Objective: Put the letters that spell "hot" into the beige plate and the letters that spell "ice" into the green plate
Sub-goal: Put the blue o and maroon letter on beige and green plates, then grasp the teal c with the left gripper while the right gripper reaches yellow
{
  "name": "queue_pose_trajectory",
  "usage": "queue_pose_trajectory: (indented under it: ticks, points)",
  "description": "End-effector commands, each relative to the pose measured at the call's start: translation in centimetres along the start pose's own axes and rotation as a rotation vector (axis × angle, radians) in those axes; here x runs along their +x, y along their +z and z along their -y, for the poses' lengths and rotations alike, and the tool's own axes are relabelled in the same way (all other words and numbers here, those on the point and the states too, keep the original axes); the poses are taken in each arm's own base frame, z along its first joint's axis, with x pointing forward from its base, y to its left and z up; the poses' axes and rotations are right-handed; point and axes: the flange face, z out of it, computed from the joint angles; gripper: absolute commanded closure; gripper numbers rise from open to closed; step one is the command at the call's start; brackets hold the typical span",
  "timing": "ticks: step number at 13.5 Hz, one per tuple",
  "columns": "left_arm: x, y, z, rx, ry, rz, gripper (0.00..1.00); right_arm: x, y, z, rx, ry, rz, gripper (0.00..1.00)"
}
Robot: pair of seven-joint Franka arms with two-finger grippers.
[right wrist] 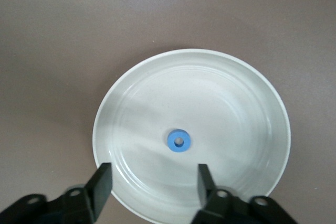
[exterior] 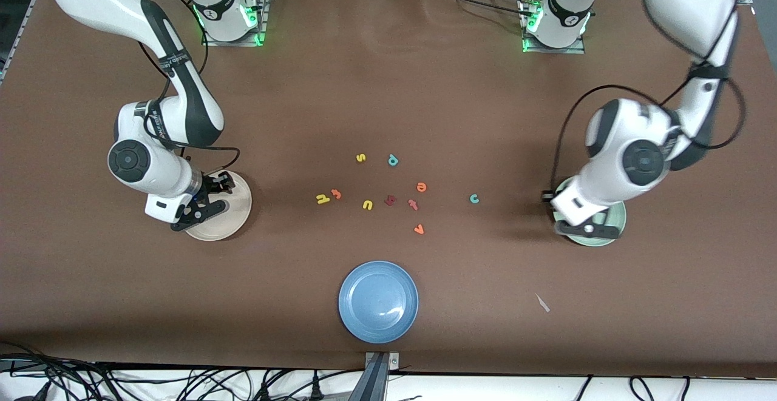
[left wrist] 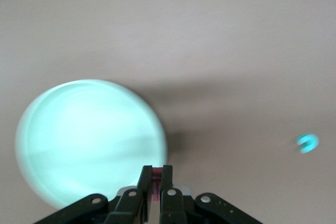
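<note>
Nearest the front camera, a round blue plate (exterior: 378, 301) sits on the brown table (exterior: 388, 85) close to the table's near edge, with bare brown surface all around it and a small pale scrap (exterior: 542, 303) toward the left arm's end.

Farther from the camera, the loose foam letters lie flat in a scattered cluster at mid-table, none touching. An orange angular letter (exterior: 419, 229) is nearest. Next come the yellow "h" (exterior: 323, 199), its long axis slanted, with the orange "t" (exterior: 335, 193) just beside it; a yellow "u" (exterior: 367, 205); a dark red angular letter (exterior: 390, 199); a salmon-pink "t"-like letter (exterior: 413, 204); and the teal "c" (exterior: 475, 198), set apart toward the left arm's end. The orange round "e" (exterior: 421, 187) lies slightly farther, and a yellow "s" (exterior: 360, 158) and a teal "p" (exterior: 393, 159) are farthest.

The cream-beige plate (exterior: 238, 210) lies toward the right arm's end, the pale mint-green plate (exterior: 614, 224) toward the left arm's end; open table separates both from the cluster.

The right gripper (right wrist: 152, 182) hangs over the beige plate with its fingers spread wide and nothing between them; the blue ring-shaped "o" (right wrist: 179, 140) lies flat in the plate's middle, hole up. The left gripper (left wrist: 156, 174) is over the green plate's rim, pressed together on a small dark red piece (left wrist: 156, 182), seen end-on, its shape not readable.
</note>
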Motion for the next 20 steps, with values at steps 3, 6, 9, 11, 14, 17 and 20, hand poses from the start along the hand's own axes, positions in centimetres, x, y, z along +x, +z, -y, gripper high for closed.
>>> queue_pose_trajectory:
  ticks: [3,6,9,11,14,17,20]
  points:
    - [-2.5,3.8,11.1,-0.038,0.090,0.137,1.00,2.1,-1.4,6.5,0.001,0.054,-0.028,0.02]
    - [-1.9,8.5,11.5,-0.066,0.092,0.162,0.94,4.8,-1.3,13.6,0.009,0.149,-0.051,0.02]
    - [-1.8,9.0,11.2,-0.068,0.090,0.164,0.65,7.1,0.5,21.6,0.008,0.231,-0.057,0.02]
    - [-1.0,7.6,11.0,-0.062,0.081,0.136,0.00,8.0,2.4,25.4,0.021,0.245,-0.107,0.02]
    - [1.9,3.0,5.4,-0.062,0.000,0.051,0.00,8.3,4.9,25.8,0.009,0.239,-0.139,0.02]
    - [2.4,2.7,-0.6,-0.090,-0.157,0.052,0.00,8.5,3.8,24.0,0.000,0.214,-0.156,0.02]
    - [2.7,3.9,-7.9,-0.102,-0.303,0.046,0.00,8.5,3.7,21.8,-0.003,0.197,-0.155,0.04]
